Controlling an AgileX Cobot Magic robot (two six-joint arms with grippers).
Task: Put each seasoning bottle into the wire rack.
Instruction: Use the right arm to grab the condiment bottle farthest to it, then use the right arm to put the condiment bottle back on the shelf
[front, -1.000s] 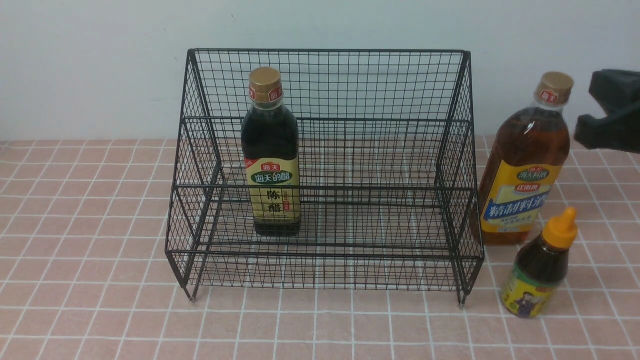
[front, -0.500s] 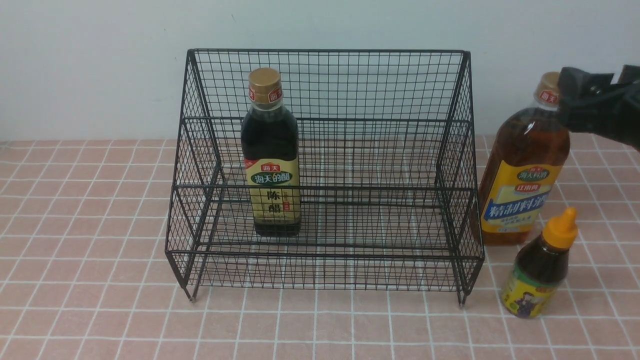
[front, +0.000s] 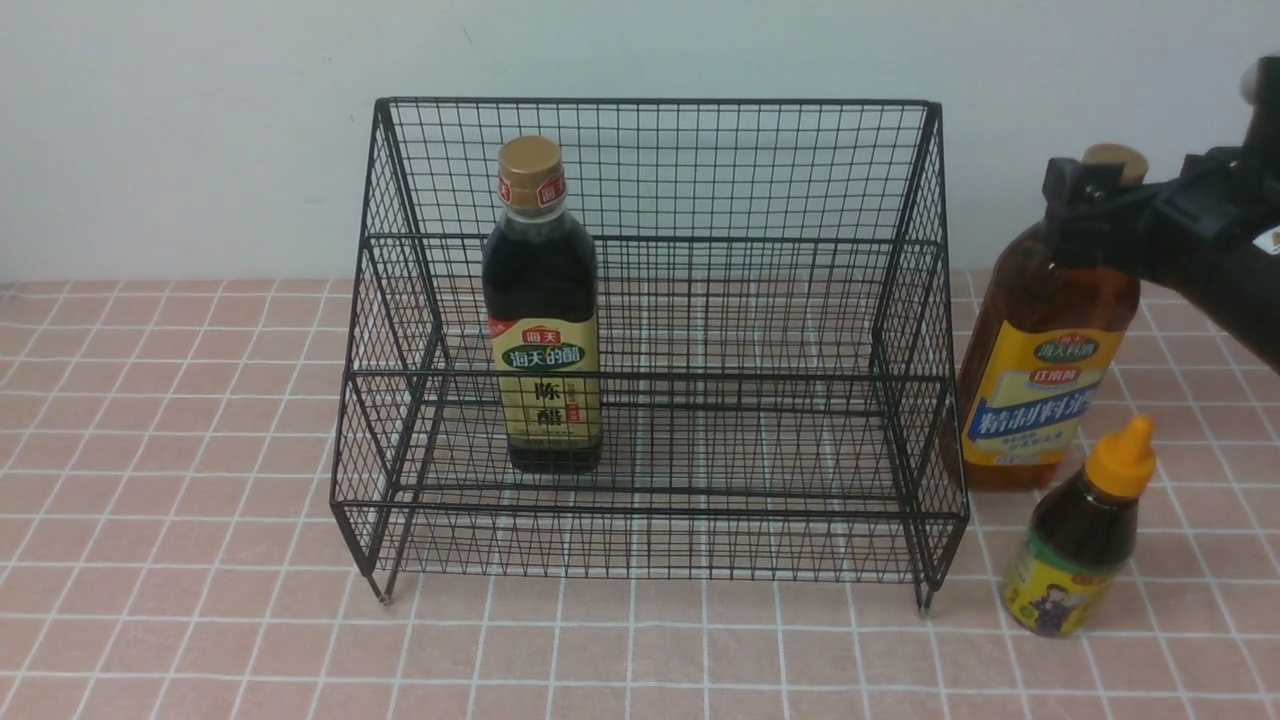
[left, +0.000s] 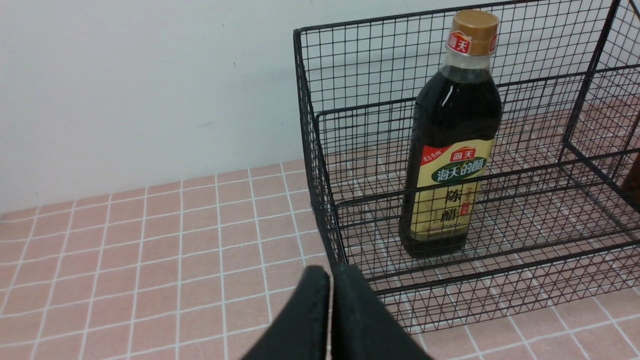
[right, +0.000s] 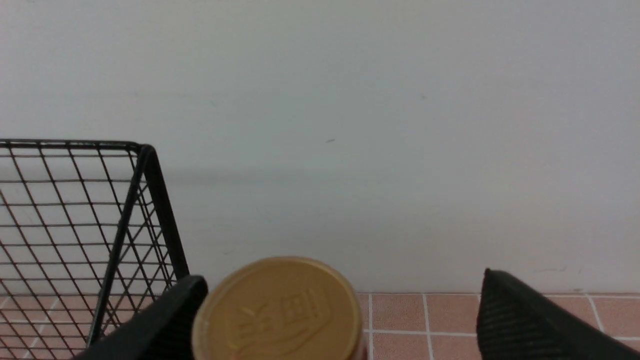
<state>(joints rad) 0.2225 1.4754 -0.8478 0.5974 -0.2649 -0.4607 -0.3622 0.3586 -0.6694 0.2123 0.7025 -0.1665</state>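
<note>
wire rack (front: 650, 101) free right of vinegar bottle (front: 541, 300), its right wall just beside amber bottle (front: 1040, 390), small bottle (front: 1080, 540) in front

Three bottles are showing in all: one dark bottle (front: 542, 310) with a gold cap, one taller amber bottle (front: 1045, 370) with a yellow and blue label, and one small bottle (front: 1085, 535) with an orange nozzle cap. Two of the three are wearing gold caps. One black wire rack (front: 655, 101) is sitting on one pink tiled counter (front: 180, 600). One bottle is standing inside the rack and two are standing outside it. Two black robot hands are appearing: the left hand (left: 330, 280) and the right hand (right: 344, 300), with only the right one showing from the front.
</note>
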